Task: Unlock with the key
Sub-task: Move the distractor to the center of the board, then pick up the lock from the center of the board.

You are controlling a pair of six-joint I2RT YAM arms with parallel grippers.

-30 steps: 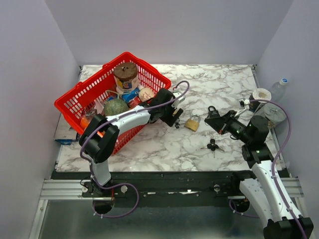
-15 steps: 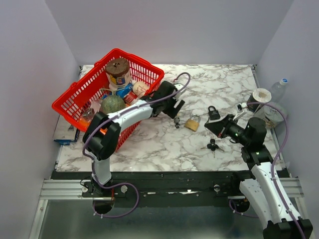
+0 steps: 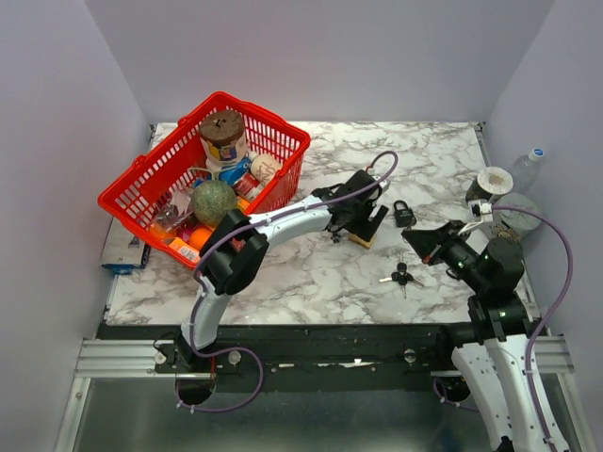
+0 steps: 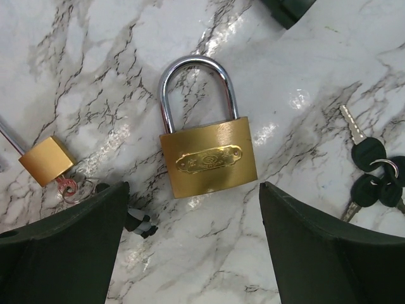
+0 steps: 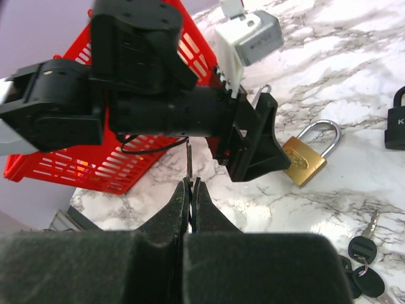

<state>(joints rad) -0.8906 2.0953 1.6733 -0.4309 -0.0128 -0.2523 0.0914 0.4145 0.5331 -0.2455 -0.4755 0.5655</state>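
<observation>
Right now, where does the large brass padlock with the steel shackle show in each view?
Top external: large brass padlock at centre, partly under the left gripper.
Left wrist: padlock dead centre.
Right wrist: padlock right of centre.
Shared landmark: black-headed keys, to its right.

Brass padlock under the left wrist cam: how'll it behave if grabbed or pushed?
Probably dense and rigid: the brass padlock looks solid metal with a steel shackle. Lying flat on the glossy marble table, it should slide rather than roll or tip. Its smooth faces may slip in a pinch.
</observation>
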